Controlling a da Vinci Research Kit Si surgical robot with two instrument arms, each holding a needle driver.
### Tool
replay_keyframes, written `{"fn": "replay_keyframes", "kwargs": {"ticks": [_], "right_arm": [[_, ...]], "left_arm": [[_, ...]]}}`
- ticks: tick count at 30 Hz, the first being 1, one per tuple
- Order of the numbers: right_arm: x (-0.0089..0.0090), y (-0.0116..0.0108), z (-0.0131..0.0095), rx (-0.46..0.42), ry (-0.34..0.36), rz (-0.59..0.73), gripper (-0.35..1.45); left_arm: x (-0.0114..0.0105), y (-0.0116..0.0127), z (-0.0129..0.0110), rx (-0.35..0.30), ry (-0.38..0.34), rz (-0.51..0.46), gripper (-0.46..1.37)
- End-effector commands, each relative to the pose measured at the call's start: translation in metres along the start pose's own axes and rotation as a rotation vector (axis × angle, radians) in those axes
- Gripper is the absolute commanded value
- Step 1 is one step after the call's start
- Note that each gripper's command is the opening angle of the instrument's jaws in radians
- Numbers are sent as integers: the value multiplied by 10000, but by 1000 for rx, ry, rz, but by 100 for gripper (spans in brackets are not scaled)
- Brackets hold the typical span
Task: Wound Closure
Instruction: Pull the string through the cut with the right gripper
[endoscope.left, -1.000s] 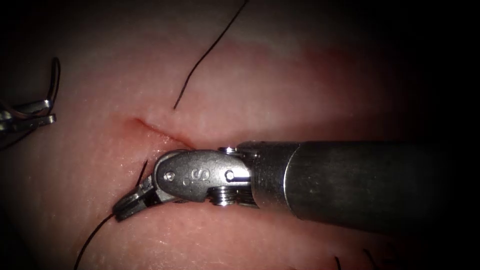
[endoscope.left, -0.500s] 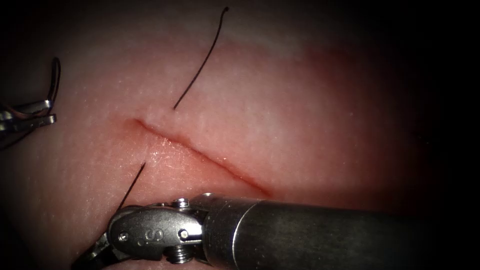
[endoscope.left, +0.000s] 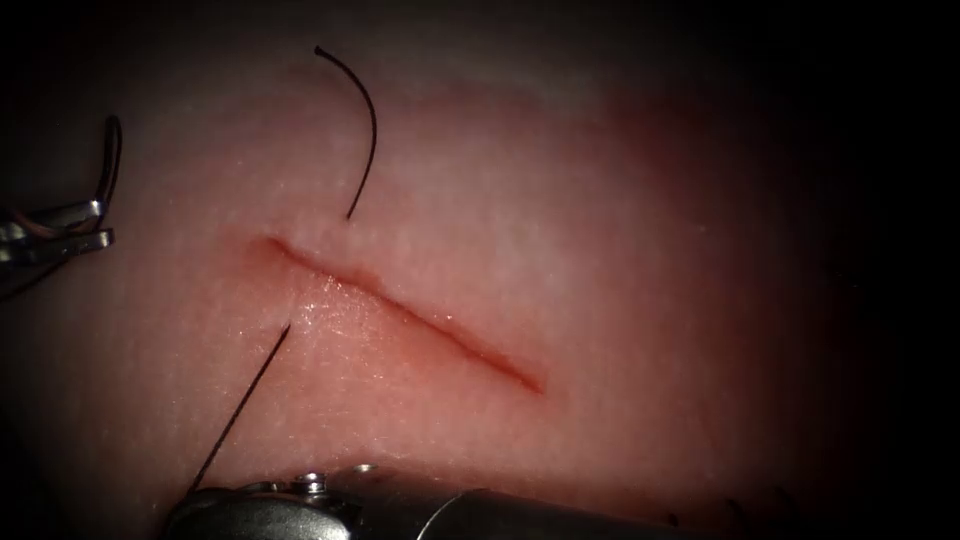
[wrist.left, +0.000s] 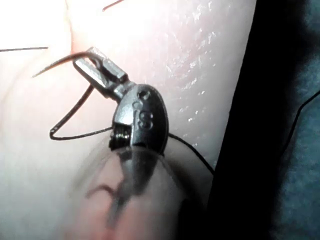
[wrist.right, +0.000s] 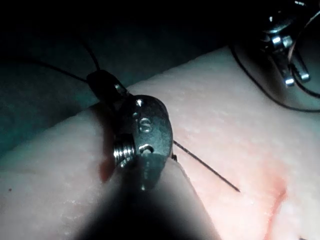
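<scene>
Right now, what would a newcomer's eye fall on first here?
The red cut slanting across the pale tissue, with dark thread entering on either side of its left end. At the far left, the left claw is shut on the curved needle, clear of the tissue. The right claw holds thread, drawn taut.

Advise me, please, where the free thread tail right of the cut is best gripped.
Probably the thread tail mid-length, from the right: there it seems to arch clear of the tissue. The left gripper holds the needle, seemingly near one end, off the tissue; the right gripper holds the taut thread left of the cut.
</scene>
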Motion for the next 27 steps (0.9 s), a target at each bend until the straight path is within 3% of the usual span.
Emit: {"fn": "replay_keyframes", "kwargs": {"ticks": [1, 15, 27], "right_arm": [[0, 0, 2, 0, 0, 1, -35], [9, -30, 44, 48, 5, 15, -35], [7, -40, 59, 65, 4, 22, -35]], "left_arm": [[0, 0, 0, -2, 0, 0, -35], [0, 0, 0, -3, 0, 0, -35], [0, 0, -1, -3, 1, 0, -35]]}}
